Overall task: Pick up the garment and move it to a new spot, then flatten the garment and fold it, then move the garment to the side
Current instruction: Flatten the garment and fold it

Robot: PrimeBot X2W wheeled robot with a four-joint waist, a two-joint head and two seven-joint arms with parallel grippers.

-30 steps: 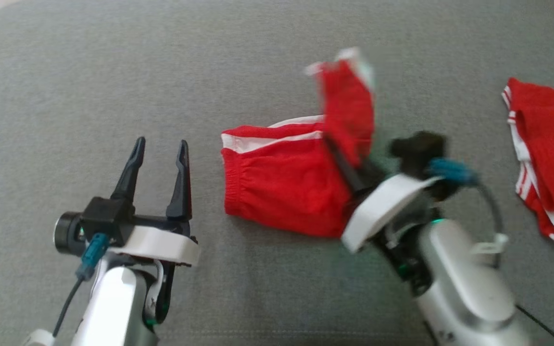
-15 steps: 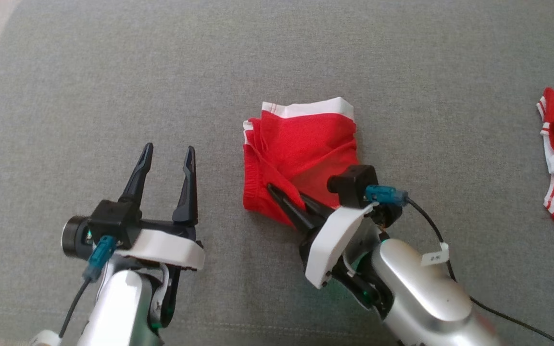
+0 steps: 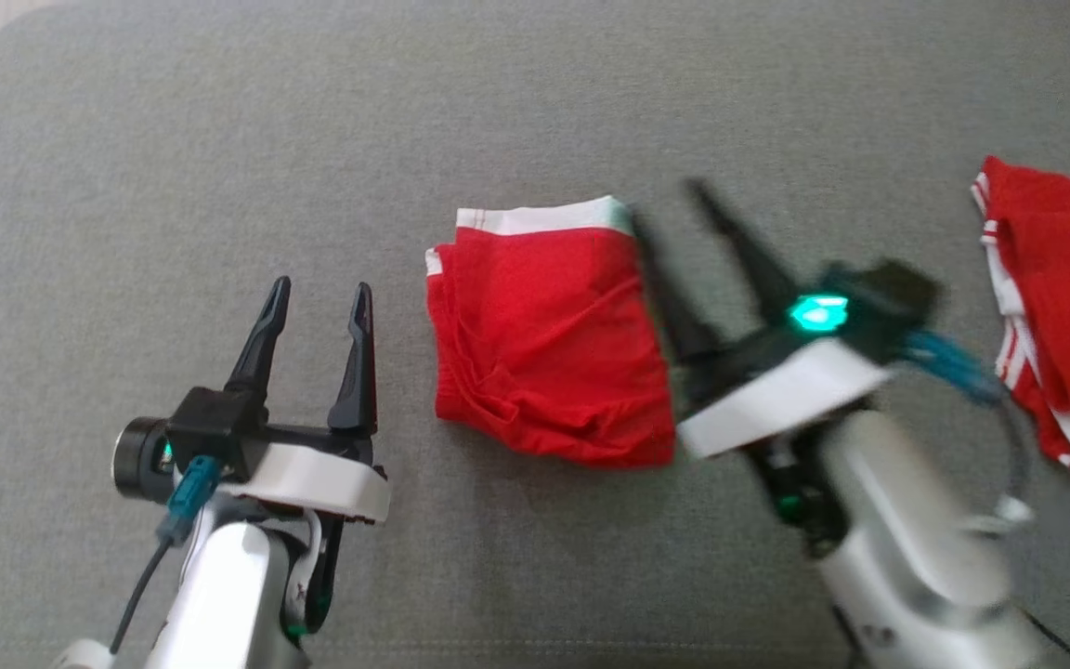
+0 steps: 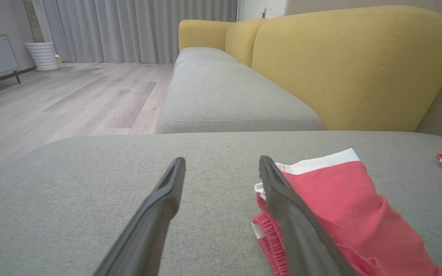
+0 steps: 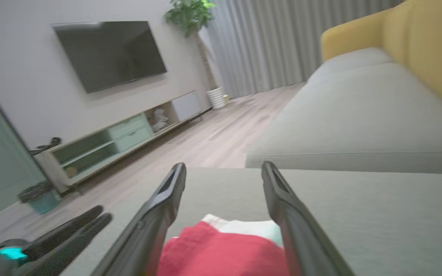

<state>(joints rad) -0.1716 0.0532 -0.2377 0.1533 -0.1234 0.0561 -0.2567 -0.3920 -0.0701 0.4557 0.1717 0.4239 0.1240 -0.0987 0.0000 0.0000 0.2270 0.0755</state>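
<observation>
Nearest the robot, the left claw [image 3: 321, 283] is hovering over the grey cushion [image 3: 219, 139], fingers spread wide and holding nothing. The right claw [image 3: 668, 204] is showing blurred, fingers also wide apart and empty, tips pointing away from the robot and slightly left.

The garment [image 3: 544, 334] is lying flat on the cushion between the two claws as a folded red packet. It is roughly square, so it has no clear long axis, and the white waistband is running along its far edge. Its right edge is sitting just beside the right claw's inner finger. The left claw is standing near the left edge but apart from it.

Judging from this, folding is looking done and the shift to the side is what remains. The right arm is the nearer one.

Farther right, a second red garment [image 3: 1064, 307] is lying well apart. Beyond it, the yellow backrest [image 4: 351, 65] is rising.
</observation>
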